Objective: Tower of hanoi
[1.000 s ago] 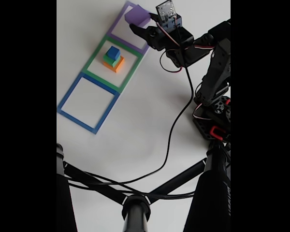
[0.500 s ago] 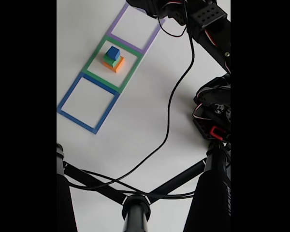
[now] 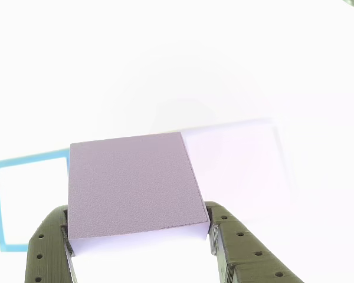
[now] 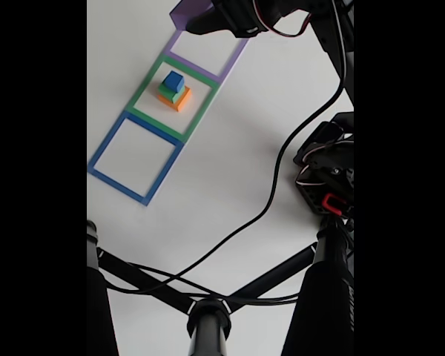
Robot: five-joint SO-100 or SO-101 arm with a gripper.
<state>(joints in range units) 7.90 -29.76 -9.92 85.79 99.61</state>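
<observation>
- Right now I see my claw (image 3: 138,247) clamped on the large matte purple block (image 3: 133,186): in the other view one dark green perforated finger (image 3: 47,250) presses its left side and the other its right side.
- In the fixed view the claw (image 4: 200,18) sits at the top edge, with the purple block (image 4: 189,10) held at its tip, raised over the far end of the flat purple square outline (image 4: 233,59).
- Below the claw in that view, well apart from it, the other three blocks are stacked inside the flat green square outline (image 4: 144,93): the orange-yellow block (image 4: 179,100) at the bottom, the green block (image 4: 167,92) on it, the small blue cube (image 4: 173,80) on top.
- Further still lies the flat blue square outline (image 4: 107,144).
- In the other view, that blue outline (image 3: 0,200) shows left of the claw, behind the held block.
</observation>
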